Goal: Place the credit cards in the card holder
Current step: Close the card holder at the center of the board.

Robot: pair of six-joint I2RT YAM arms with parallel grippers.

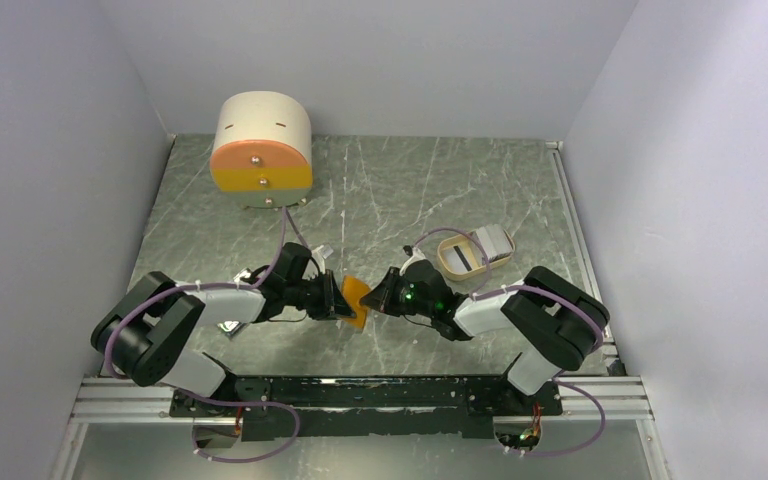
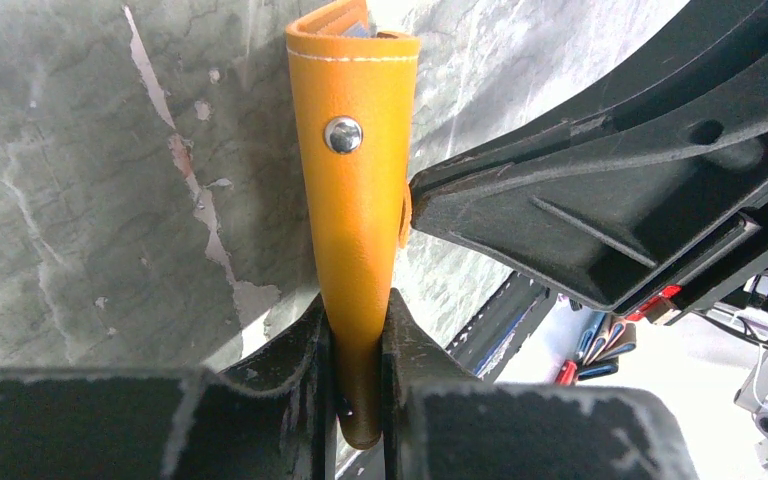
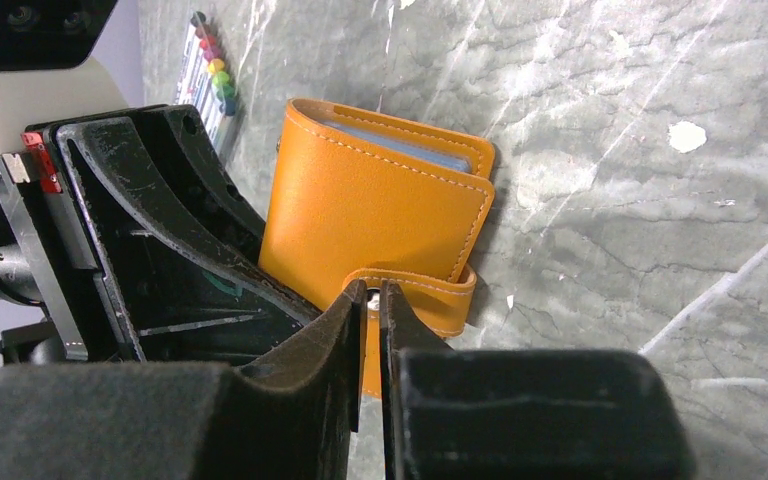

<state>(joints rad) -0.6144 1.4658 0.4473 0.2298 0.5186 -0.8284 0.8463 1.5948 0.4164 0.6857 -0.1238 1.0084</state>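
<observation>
At the near edge of the surface (image 1: pixel 390 190) we see the 2 arms angled inward, meeting at the middle with the card holder (image 2: pixel 355 200) held on edge between them; whether it touches the surface we cannot tell. The left tool (image 2: pixel 358 312) is clamped narrowly on the card holder's lower end, 1 finger on each side of the orange leather, and the metal snap stud (image 2: pixel 343 134) sits above them. The right tool (image 3: pixel 372 296) is pinched almost closed on the snap tab (image 3: pixel 430 295), which loops round the folded edge. A pale blue lining shows at the top opening. Further back on the right lies a tan oval tray (image 1: pixel 457 270), with the credit cards (image 1: pixel 495 241) at its right end, well apart from the card holder. Farthest back, left of centre, sits a round cream-and-orange drawer box (image 1: pixel 261 150).
</observation>
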